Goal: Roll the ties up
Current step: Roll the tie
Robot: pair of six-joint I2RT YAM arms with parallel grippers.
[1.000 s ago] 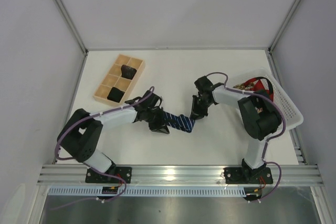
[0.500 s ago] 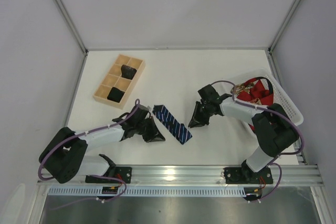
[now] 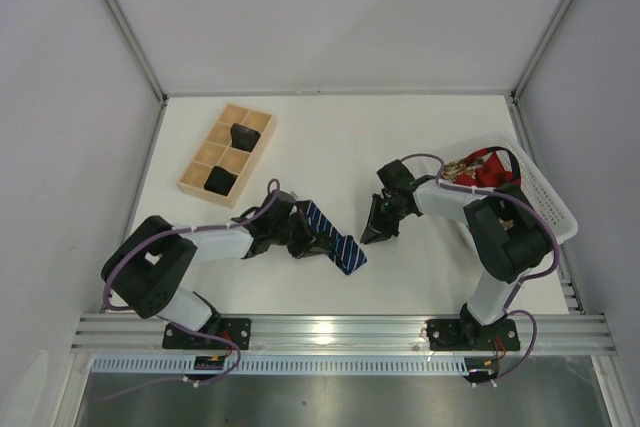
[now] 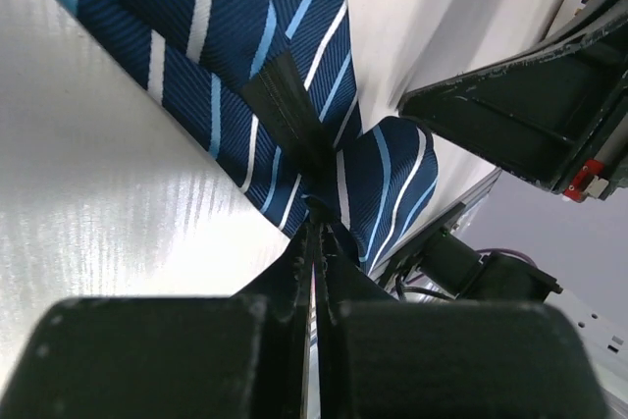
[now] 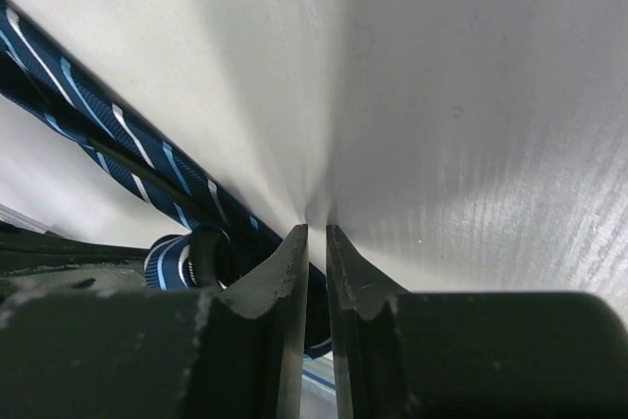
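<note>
Navy tie (image 4: pixel 235 56) between left pincer's (image 4: pixel 316 228) tips

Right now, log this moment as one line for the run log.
navy tie: on table, one end curled | left gripper: shut on navy tie | right gripper: slightly open, empty, tips at table

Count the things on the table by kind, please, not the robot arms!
Rolled ties: 2
Blue striped tie: 1
Wooden tray: 1
White basket: 1, its red and gold ties too tangled to count
Total: 5
</note>
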